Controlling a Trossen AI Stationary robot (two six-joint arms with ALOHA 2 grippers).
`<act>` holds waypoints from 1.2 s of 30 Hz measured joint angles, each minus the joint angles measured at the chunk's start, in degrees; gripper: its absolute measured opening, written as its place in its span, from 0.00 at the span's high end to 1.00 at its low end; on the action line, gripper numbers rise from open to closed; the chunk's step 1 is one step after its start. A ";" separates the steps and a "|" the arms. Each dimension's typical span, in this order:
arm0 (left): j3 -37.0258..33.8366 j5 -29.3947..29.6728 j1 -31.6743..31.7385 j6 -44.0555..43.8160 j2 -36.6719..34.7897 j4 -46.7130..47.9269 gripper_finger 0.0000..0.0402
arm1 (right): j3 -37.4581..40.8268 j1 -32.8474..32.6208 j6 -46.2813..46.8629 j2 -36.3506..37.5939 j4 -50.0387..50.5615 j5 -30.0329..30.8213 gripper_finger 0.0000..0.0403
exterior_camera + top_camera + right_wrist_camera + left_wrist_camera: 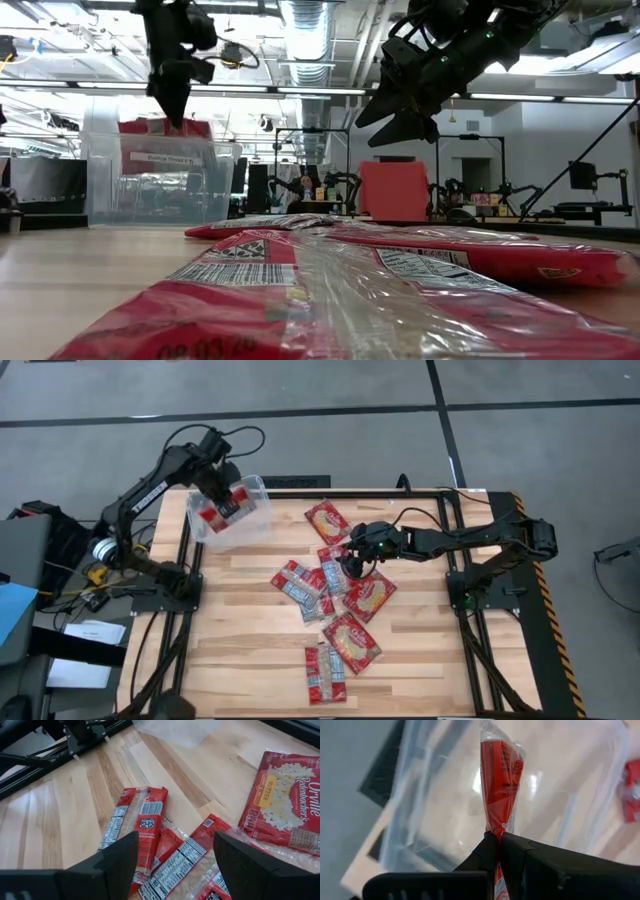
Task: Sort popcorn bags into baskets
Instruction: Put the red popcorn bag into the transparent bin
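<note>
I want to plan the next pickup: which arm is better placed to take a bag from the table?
The right: its open right gripper hovers over the loose popcorn bags. The left gripper is shut on a bag above the tub.

Right gripper (172, 862) open over popcorn bags on wooden table (60, 815).
Two dark fingers (117, 857) wide apart, nothing between them. Below: back-side-up bag (137, 822) with barcode and nutrition panel, another label-up bag (185, 857) overlapping beside it. Face-up butter popcorn bag (287, 802) off to one side. Black frame rail (75, 740) along table edge.
</note>
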State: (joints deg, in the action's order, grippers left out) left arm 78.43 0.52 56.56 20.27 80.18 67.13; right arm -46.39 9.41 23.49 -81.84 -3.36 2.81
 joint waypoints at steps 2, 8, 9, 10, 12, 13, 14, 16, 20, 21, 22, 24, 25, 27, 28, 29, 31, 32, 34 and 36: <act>0.00 -1.73 0.50 1.53 1.82 0.44 1.00 | 0.00 0.00 0.02 0.00 -0.02 0.00 0.30; -0.02 -3.53 0.63 5.14 6.30 1.57 1.00 | 0.00 0.00 0.02 0.00 -0.02 0.01 0.30; 0.00 -4.08 0.63 5.63 6.86 1.50 1.00 | 0.00 0.00 0.02 0.00 -0.02 0.02 0.30; -0.02 -4.92 0.63 5.98 7.39 1.48 1.00 | 0.00 0.00 0.02 0.00 -0.02 0.02 0.30; -0.01 -6.35 0.65 6.70 8.58 1.56 1.00 | 0.00 0.00 0.01 0.00 -0.03 0.06 0.30; -0.02 -6.74 0.63 7.17 9.09 1.54 1.00 | 0.00 0.00 0.02 0.00 -0.04 0.04 0.30; -0.02 -6.84 0.64 7.69 9.59 1.51 1.00 | 0.00 0.00 0.02 0.00 -0.04 0.07 0.30; -0.02 -7.34 0.60 8.33 10.51 1.52 1.00 | 0.00 0.00 0.02 0.00 -0.07 0.07 0.30; -0.02 -8.28 0.60 8.67 12.19 1.54 1.00 | 0.00 0.00 0.02 0.00 -0.07 0.07 0.30; -0.02 -8.48 0.60 8.94 12.54 1.54 1.00 | 0.00 0.00 0.02 0.00 -0.06 0.07 0.30; -0.02 -8.85 0.60 9.17 12.85 1.56 1.00 | 0.00 0.00 0.02 0.00 -0.07 0.07 0.30; -0.07 -9.28 0.49 9.29 13.22 1.46 1.00 | 0.00 0.00 0.02 0.00 -0.05 0.07 0.30; -0.07 -9.23 0.35 9.25 13.30 1.43 1.00 | 0.00 0.00 0.02 0.00 -0.07 0.07 0.30; -0.07 -9.25 0.30 9.25 13.56 1.45 0.99 | 0.00 0.00 -0.01 0.00 -0.04 0.07 0.30; -0.07 -9.25 0.30 9.33 13.64 1.47 0.98 | 0.00 0.00 0.01 0.00 -0.05 0.07 0.30; -0.07 -9.25 0.28 9.49 13.64 1.47 0.97 | 0.00 0.00 0.01 0.00 -0.04 0.07 0.30; -0.07 -9.23 0.28 9.71 13.64 1.45 0.93 | 0.00 0.00 0.01 0.00 -0.04 0.07 0.30; -0.07 -8.79 0.28 9.91 13.64 1.43 0.91 | 0.00 0.00 -0.01 0.00 -0.04 0.07 0.30; -0.07 -7.34 0.28 9.94 13.64 1.42 0.86 | 0.00 0.00 -0.01 0.00 -0.04 0.07 0.30; -0.07 -5.70 0.28 10.10 13.64 1.26 0.79 | 0.00 0.00 -0.01 0.00 -0.04 0.07 0.30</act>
State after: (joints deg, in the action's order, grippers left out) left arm 78.37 -5.19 56.84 30.37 93.82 68.39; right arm -46.39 9.41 23.49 -81.84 -3.40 2.87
